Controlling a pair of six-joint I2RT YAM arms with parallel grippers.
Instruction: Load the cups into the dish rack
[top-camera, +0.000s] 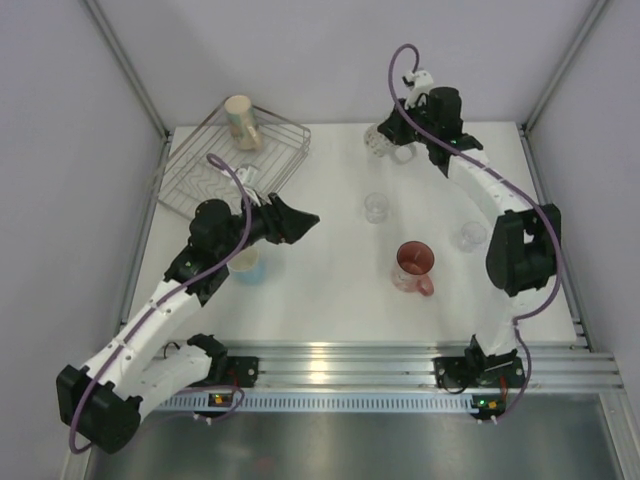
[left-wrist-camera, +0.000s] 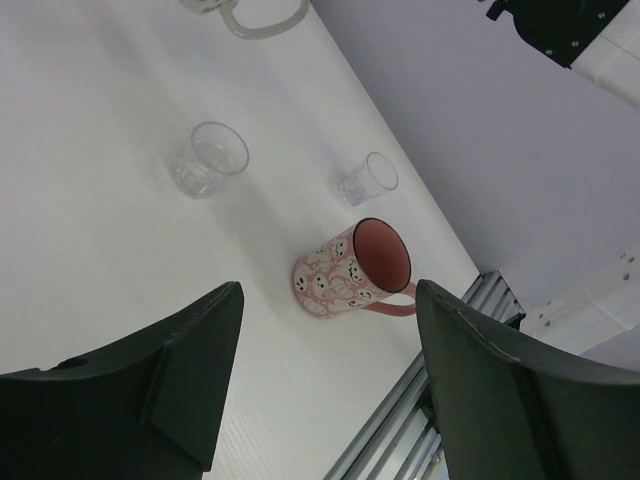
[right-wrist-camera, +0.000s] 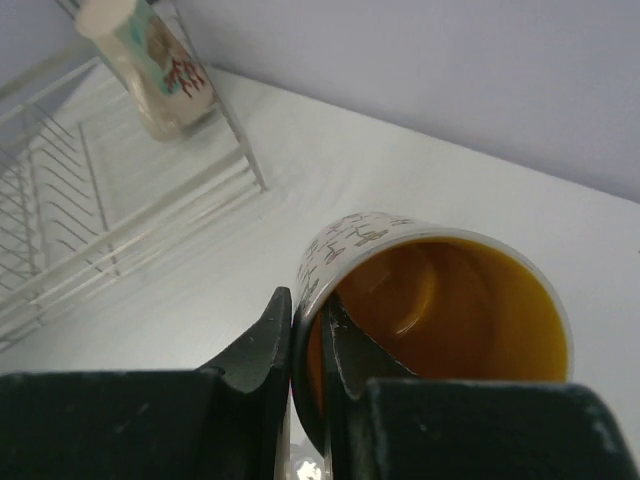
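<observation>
The silver wire dish rack (top-camera: 205, 185) stands at the far left with a cream mug (top-camera: 242, 122) leaning in its back corner. My right gripper (top-camera: 398, 132) is shut on the rim of the white dotted mug (top-camera: 379, 144) at the far middle; the right wrist view shows one finger inside its yellow interior (right-wrist-camera: 450, 300) and one outside. My left gripper (top-camera: 303, 222) hangs open and empty over the table's middle left, pointing toward the pink-red mug (top-camera: 414, 266). A light blue cup (top-camera: 248, 266) sits under the left arm. Two clear glasses (top-camera: 376, 207) (top-camera: 470, 236) stand upright.
In the left wrist view the pink-red mug (left-wrist-camera: 352, 270) stands beyond the open fingers, with the two glasses (left-wrist-camera: 210, 160) (left-wrist-camera: 368, 178) farther off. The metal rail (top-camera: 400, 365) runs along the near table edge. Grey walls close in the sides.
</observation>
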